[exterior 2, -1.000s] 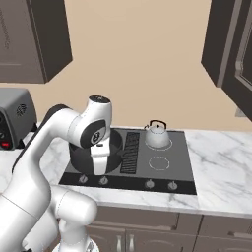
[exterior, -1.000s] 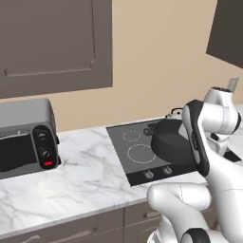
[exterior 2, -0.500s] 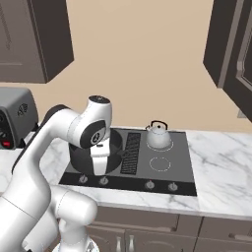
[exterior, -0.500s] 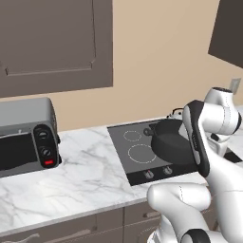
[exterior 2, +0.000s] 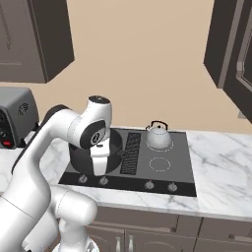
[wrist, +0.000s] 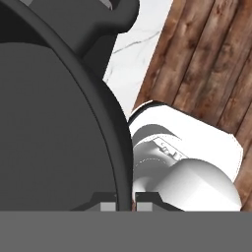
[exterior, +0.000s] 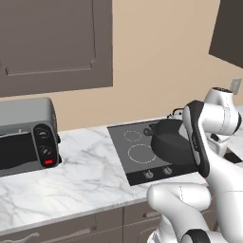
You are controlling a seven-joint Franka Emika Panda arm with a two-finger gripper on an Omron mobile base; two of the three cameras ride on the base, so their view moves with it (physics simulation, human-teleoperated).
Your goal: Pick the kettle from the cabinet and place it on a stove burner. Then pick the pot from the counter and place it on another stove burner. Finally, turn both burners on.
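One pot (exterior: 171, 142), dark and round, above the cooktop's (exterior 2: 172, 170) left half. One kettle (exterior 2: 158, 138), silver-grey, on the cooktop's rear right burner. One cooktop, set into the bench (exterior: 90, 175). Four knobs along the cooktop's front edge, two left (exterior 2: 93, 180) and two right (exterior 2: 160, 186). One toaster oven (exterior: 26, 135) at the bench's left end.
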